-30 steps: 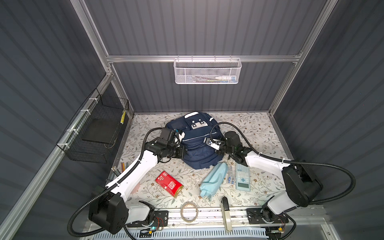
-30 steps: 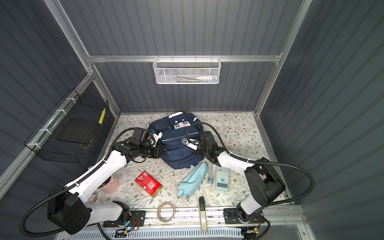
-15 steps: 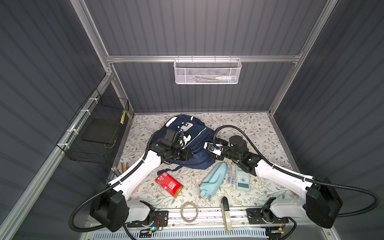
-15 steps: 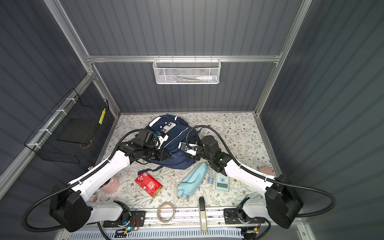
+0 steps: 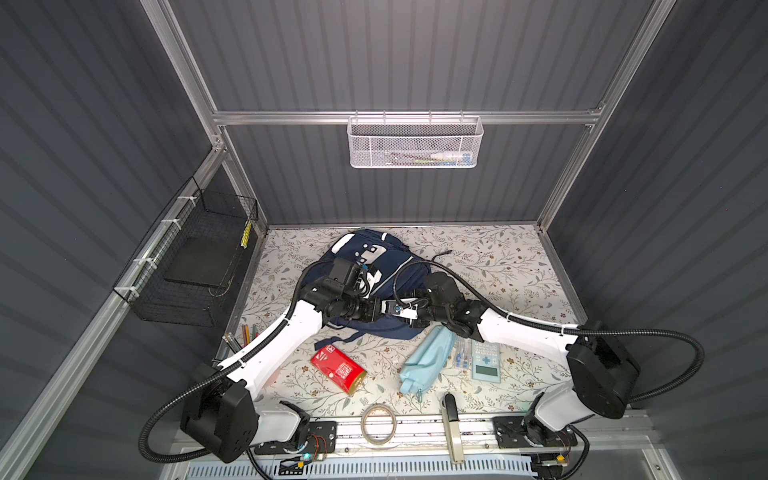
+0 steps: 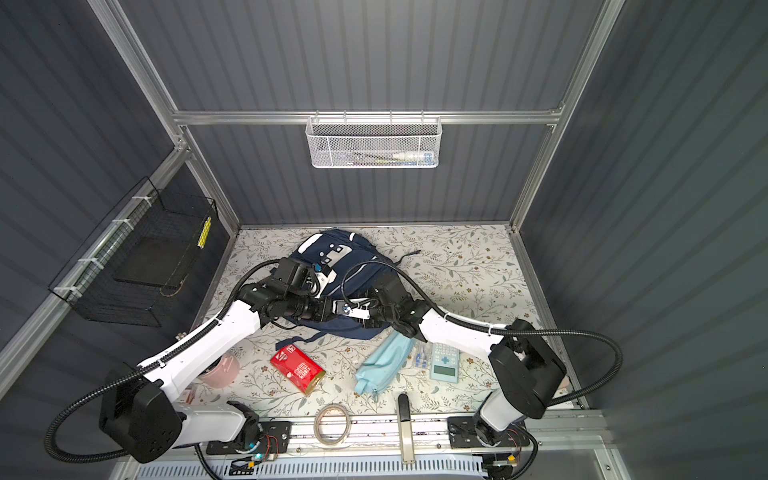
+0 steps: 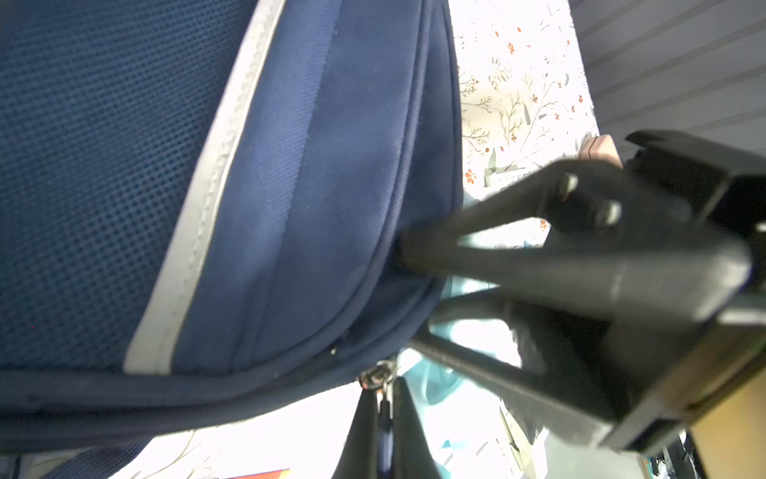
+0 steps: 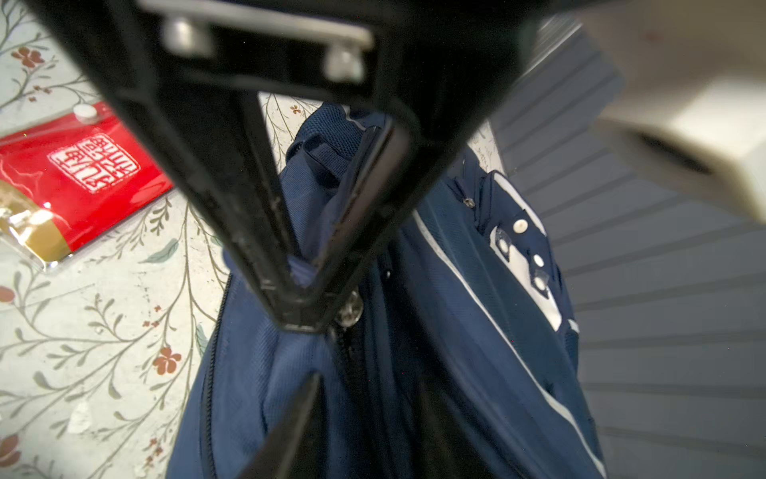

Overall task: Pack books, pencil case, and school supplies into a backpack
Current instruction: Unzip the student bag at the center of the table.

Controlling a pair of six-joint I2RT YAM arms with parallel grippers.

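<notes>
backpack [image 5: 392, 251]: far-centre of worktop [image 5: 498, 266] | left end effector [image 7: 383, 419]: pressed together on zip pull [image 7: 381, 392], likely to unzip | right end effector [image 7: 410, 296]: straddling near rim, likely bracing fabric; grip cannot tell | pencil case [image 5: 428, 357]: near, unpacked

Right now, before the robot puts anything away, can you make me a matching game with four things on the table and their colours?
Things:
1. backpack
2. rectangular pack
3. pencil case
4. roll of tape

Colours:
A. red with a gold end
B. a beige ring
C. navy blue with white stripes
D. soft pale blue

Pairs: 1-C, 2-A, 3-D, 4-B
</notes>
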